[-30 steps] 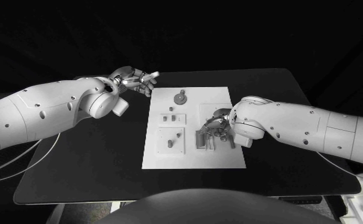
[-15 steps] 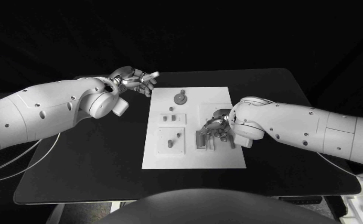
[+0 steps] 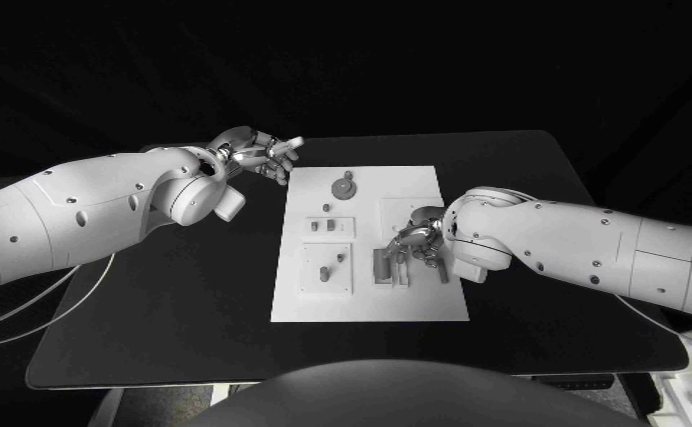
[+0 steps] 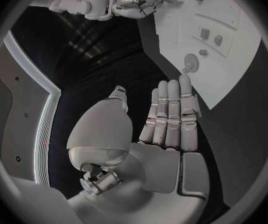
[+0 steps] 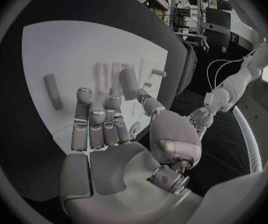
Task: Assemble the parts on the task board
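Assembly looks early: loose bar (image 5: 53,91) lies unplaced on task board (image 3: 368,305); right hand (image 3: 411,245) hovers lower right with curled fingers, left hand (image 3: 257,156) flat, idle upper left.

- The head view looks down from above and in front on the whole table (image 3: 173,317), far enough to take in both arms and the task board (image 3: 368,247) at its middle.
- The left wrist view sits close behind the left hand (image 4: 165,129), facing past its fingers (image 4: 171,109) across the table to the task board (image 4: 233,50) and the right hand (image 4: 136,7) beyond.
- The right wrist view sits close behind the right hand (image 5: 109,129), facing down at the task board (image 5: 65,50) from very near.
- All three views share the task board.
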Tool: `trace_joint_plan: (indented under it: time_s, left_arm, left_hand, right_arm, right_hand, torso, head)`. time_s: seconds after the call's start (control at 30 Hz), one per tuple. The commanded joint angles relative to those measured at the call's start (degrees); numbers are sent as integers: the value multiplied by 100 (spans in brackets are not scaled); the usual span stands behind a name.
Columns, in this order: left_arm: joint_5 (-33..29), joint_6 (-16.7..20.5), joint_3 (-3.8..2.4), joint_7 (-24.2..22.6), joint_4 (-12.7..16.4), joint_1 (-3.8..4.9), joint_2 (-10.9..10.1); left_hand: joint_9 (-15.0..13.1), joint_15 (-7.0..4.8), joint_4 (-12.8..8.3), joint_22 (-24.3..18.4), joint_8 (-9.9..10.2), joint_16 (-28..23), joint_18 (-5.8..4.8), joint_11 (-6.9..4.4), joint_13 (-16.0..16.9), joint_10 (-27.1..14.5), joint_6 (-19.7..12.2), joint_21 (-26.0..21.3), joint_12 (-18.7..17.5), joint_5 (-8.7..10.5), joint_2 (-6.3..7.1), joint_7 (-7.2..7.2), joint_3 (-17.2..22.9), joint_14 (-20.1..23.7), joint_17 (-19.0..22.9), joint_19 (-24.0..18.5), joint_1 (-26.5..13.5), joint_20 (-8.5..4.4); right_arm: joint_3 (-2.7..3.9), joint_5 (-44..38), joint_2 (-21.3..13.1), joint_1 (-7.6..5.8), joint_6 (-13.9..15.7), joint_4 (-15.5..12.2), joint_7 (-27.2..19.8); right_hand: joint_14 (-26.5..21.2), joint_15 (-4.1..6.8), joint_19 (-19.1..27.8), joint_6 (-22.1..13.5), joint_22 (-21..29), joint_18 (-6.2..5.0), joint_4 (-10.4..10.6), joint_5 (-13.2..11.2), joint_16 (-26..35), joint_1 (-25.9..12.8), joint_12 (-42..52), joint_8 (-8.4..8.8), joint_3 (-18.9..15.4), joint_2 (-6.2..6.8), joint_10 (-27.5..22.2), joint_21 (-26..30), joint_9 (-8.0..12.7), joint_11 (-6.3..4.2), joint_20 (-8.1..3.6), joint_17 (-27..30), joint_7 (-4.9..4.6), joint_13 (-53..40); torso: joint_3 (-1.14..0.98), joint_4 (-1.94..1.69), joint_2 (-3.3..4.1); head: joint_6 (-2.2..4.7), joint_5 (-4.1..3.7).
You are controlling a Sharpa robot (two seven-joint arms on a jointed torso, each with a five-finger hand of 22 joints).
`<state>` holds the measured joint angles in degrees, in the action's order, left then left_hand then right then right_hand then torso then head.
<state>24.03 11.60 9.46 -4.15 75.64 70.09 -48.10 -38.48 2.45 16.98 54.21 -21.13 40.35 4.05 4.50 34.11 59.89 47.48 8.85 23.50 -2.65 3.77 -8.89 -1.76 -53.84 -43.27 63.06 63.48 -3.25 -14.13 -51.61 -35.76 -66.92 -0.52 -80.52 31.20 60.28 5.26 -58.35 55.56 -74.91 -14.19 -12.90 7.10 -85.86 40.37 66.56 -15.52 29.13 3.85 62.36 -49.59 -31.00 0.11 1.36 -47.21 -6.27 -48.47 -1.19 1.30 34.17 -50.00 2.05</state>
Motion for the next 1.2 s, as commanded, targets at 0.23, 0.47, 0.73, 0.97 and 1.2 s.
trace_joint_plan:
  time_s: [0.23,0.47,0.73,0.97,1.2]
  left_arm:
    - [19,-34,-5,-34,9,7,8]
    - [19,-46,-5,-27,4,7,19]
    - [19,-53,-5,-23,3,7,22]
    - [19,-64,-5,-6,0,7,16]
    - [19,-73,-5,2,0,7,18]
  left_hand:
    - [9,-20,2,-4,-34,21,106,-31,-9,10,-39,-26,-22,-12,28,-3,34,12,9,45,-38,-15]
    - [10,-19,4,-4,-34,21,106,-30,-9,10,-39,-27,-22,-11,26,-3,35,12,10,46,-45,-14]
    - [11,-19,4,-3,-34,21,105,-30,-10,9,-40,-28,-22,-11,24,-4,37,12,10,46,-52,-14]
    - [13,-19,5,-4,-34,21,105,-30,-10,9,-41,-31,-23,-11,16,-4,40,13,11,46,-65,-13]
    - [14,-18,4,-4,-35,21,105,-29,-10,8,-42,-32,-24,-12,12,-4,41,14,12,46,-74,-13]
  right_arm:
    - [2,-569,-28,3,393,-90,-230]
    - [3,-521,94,3,266,-27,-239]
    - [2,-498,239,10,260,88,-248]
    - [2,-503,281,12,213,128,-211]
    - [1,-494,341,37,-171,195,-124]
  right_hand:
    - [-11,6,-21,-103,-37,-81,6,-27,12,2,-2,65,31,223,-53,27,10,33,-21,11,-59,-8]
    - [-4,6,-32,-71,-33,-81,71,-34,9,-12,5,43,60,208,-48,30,-3,26,-22,11,-50,-10]
    - [-3,8,-31,-68,-32,-81,107,-41,8,-31,7,38,67,191,-47,33,-8,23,-21,12,-48,-10]
    - [5,13,-38,-56,-37,-81,111,-24,0,-5,17,26,83,95,-39,27,-18,17,-26,10,-42,-13]
    - [-2,13,-26,-60,-39,-81,106,-26,3,-20,11,26,63,75,-48,30,-21,18,-22,11,-43,-11]
  torso:
    - [-3,4,1]
    - [-3,-1,3]
    - [-1,-4,4]
    - [1,-2,2]
    - [1,0,2]
  head:
    - [7,0]
    - [0,-11]
    - [1,-34]
    - [2,-13]
    - [1,-11]
